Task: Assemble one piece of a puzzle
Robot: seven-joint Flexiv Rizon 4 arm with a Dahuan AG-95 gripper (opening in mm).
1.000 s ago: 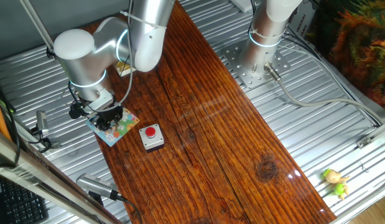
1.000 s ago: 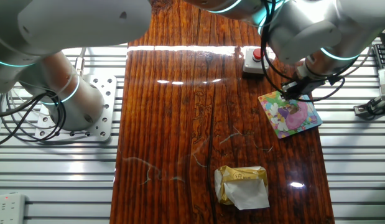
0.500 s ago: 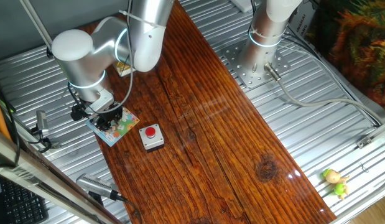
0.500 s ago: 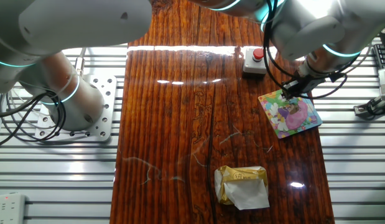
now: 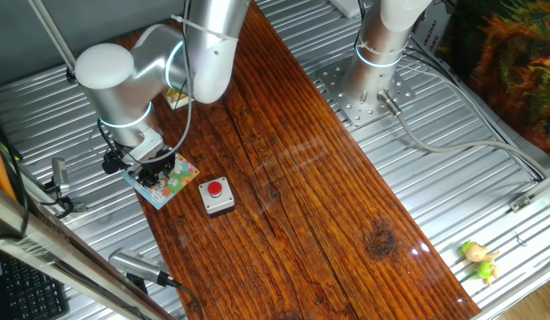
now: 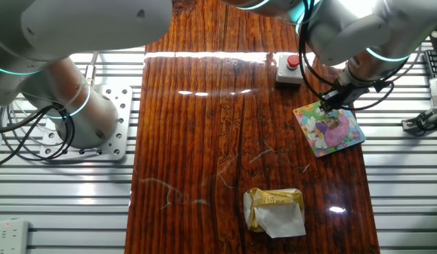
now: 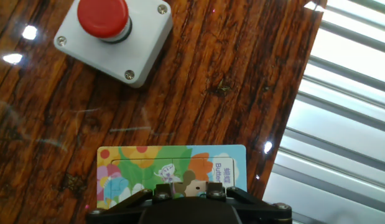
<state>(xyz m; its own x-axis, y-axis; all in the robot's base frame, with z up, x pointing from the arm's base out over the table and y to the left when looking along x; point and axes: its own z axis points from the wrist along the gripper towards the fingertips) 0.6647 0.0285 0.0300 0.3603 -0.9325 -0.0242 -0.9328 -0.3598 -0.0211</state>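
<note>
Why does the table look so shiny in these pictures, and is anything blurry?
In the other fixed view, a white glare band crosses the table near the button box. The hand view shows small bright spots on the wood and stays sharp on the puzzle, though the gripper fills the bottom edge. One fixed view is evenly lit.

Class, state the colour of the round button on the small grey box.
Red. The button on the grey box shows best in the hand view.

The arm (image 5: 123,76) is glossy silver-white, with rounded joints ringed by thin cyan bands, black cables looping at six o'clock, and a black gripper (image 5: 155,166).
</note>
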